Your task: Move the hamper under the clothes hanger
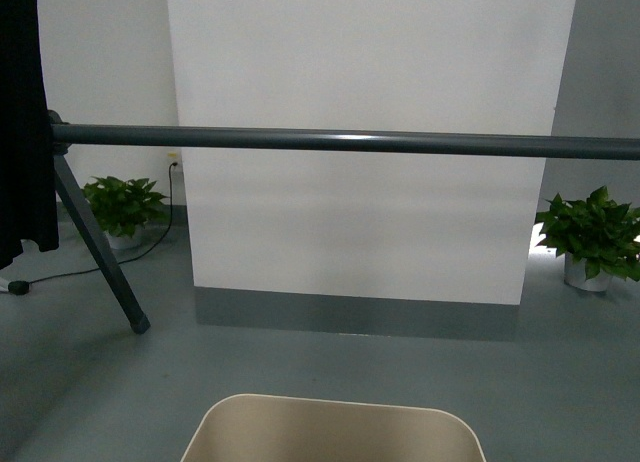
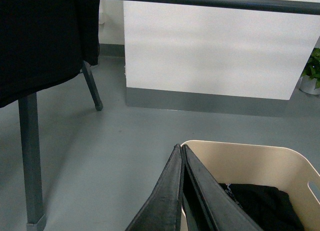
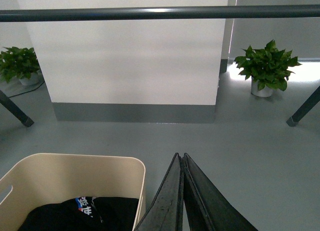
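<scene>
Grey floor: only wrist views show hamper (image 3: 75,173) contents, both tools seemingly closed empty.

Only the tools show of the robot's body. The left tool (image 2: 182,156), beside the hamper (image 2: 260,163), has two long, flat, matte black fingers (image 2: 165,201) that taper to narrow tips, with smooth, plain faces. The right tool (image 3: 181,161) has the same black wedge-shaped fingers (image 3: 205,201), bare of markings, screws or cables.
</scene>
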You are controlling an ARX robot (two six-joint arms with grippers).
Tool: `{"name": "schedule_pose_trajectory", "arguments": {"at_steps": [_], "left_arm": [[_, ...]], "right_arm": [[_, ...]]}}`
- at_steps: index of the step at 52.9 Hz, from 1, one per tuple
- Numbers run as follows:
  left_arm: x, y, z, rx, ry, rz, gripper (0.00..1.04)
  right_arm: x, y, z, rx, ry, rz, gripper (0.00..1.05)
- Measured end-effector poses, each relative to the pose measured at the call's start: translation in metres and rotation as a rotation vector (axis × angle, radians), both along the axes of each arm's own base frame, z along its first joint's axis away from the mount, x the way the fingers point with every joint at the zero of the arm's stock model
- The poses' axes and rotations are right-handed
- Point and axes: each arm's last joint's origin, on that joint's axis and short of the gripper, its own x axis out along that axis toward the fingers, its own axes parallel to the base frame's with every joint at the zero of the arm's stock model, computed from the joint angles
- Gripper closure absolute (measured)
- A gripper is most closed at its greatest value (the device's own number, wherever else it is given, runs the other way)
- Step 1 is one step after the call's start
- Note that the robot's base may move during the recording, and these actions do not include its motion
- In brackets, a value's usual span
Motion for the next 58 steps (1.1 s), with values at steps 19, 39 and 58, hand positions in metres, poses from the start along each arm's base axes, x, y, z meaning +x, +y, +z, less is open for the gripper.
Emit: {"name": "schedule_pose_trajectory", "arguments": {"at_steps": [19,39,58], "left_arm": [[-0.005,0.000,0.000,0.000,0.000,0.000,1.01],[-0.017,0.000,-0.004,0.000,0.008,0.002,1.01],[-0.017,0.000,-0.004,0.000,0.007,0.000,1.01]], "right_arm": [[-0.005,0.000,0.000,0.000,0.000,0.000,1.03],[-0.017,0.000,-0.004,0.000,0.021,0.002,1.03],[-0.019,0.000,-0.003,0.000,0.006,0.002,1.03]]}}
